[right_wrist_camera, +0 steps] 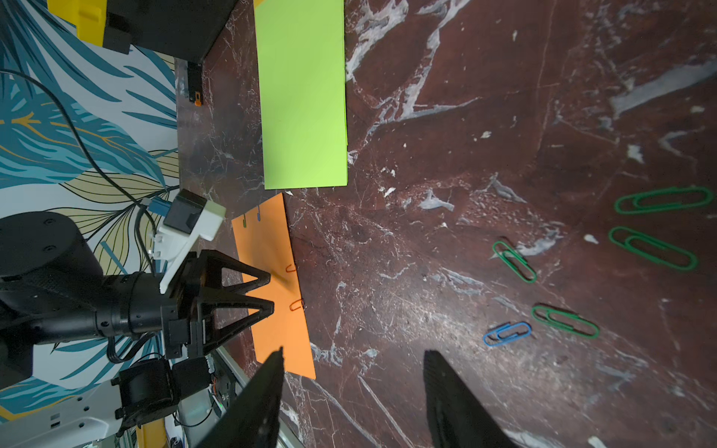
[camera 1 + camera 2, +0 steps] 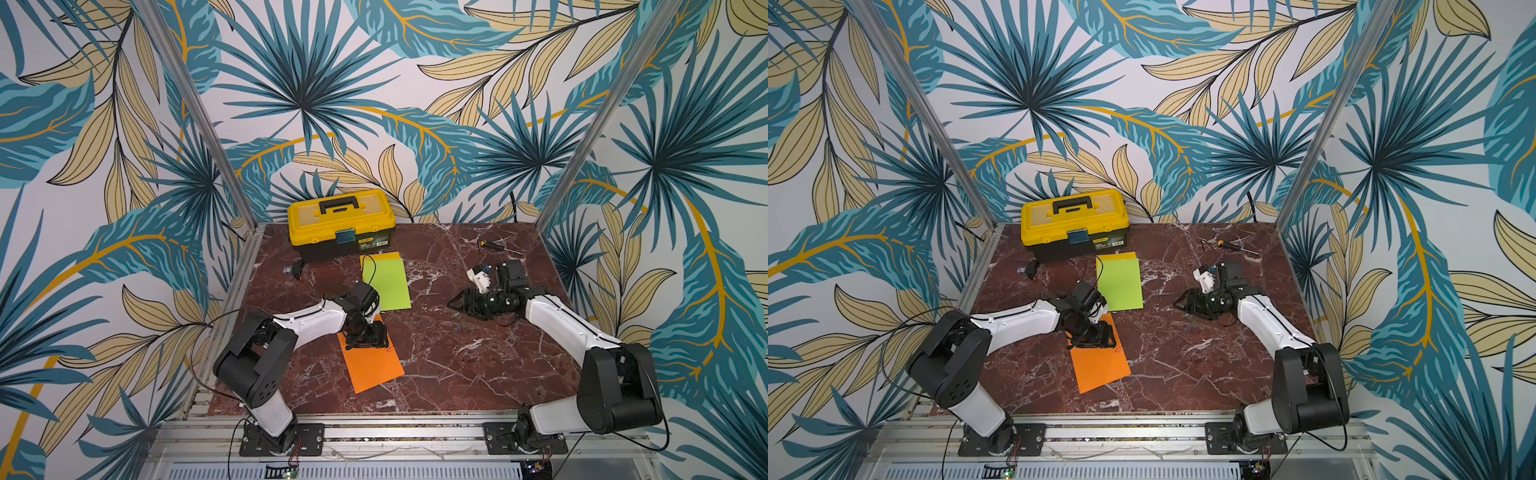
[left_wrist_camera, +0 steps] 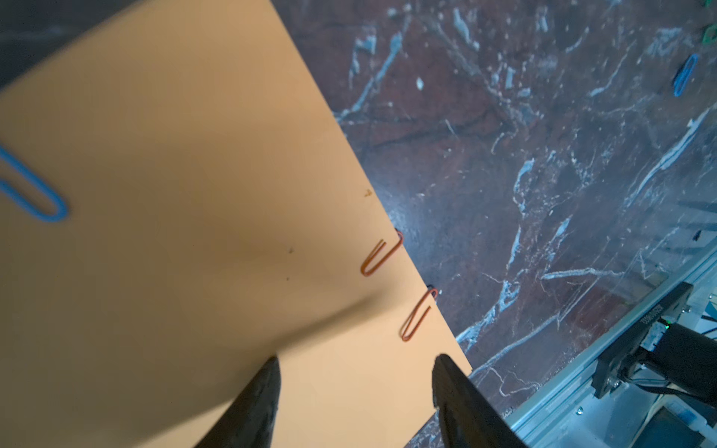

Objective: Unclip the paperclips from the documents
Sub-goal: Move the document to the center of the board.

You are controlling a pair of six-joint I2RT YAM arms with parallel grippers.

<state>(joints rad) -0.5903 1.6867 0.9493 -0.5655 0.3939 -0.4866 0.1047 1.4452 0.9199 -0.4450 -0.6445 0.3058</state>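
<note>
Nearest the arm bases, on the dark red tabletop [image 2: 457, 374], glossy like marble and veined with white, lies the orange sheet [image 2: 374, 365], a flat matte rectangle set slightly askew. The left gripper [image 3: 357, 360] hangs over the sheet's far half. Its black, wedge-shaped jaws stand apart with nothing between them, and whether their tips touch the paper cannot be told. Just ahead of those tips, a red paperclip [image 3: 382, 254] and a second red paperclip [image 3: 417, 316], both thin loops of bent wire, are slipped over the sheet's long edge on the robot's right side, one just beside the other. Farther along the same sheet a blue paperclip [image 3: 35, 190] grips the short far edge, with a green paperclip [image 1: 244, 222] close beside it. To the right, on bare stone well apart from the paper, a loose blue paperclip [image 1: 506, 332] lies among four loose green paperclips [image 1: 564, 321], all flat and separate. The right gripper [image 1: 353, 352] sits low over the tabletop near them, its dark tapered jaws spread and empty. Just beyond the orange sheet lies the lime green sheet [image 2: 388, 282], smooth and square-cornered. It rests on the yellow sheet [image 2: 384, 255], which shows only as a narrow strip at the far end. Behind that, against the leaf-patterned wall, stands the toolbox [image 2: 340, 222], a moulded plastic case with a yellow lid, black base and black handle.
</note>
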